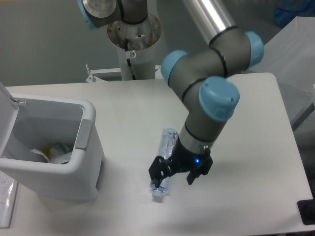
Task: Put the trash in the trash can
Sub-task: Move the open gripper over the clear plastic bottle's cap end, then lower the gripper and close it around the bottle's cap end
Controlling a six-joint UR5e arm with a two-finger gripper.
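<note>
A crushed clear bottle [167,142] with a bluish tint lies on the white table [246,123], cap end toward the front edge. My gripper [172,181] is well above its lower half, open. One finger overlaps the bottle near the cap and the other stands to the bottle's right. Nothing is held. The white trash can [87,162] stands at the left with its lid [7,115] swung up. A crumpled white wrapper [55,151] lies inside it.
The robot's base [132,29] stands behind the table at the back centre. A grey box [285,54] sits beyond the right edge. A dark object [307,212] is at the front right corner.
</note>
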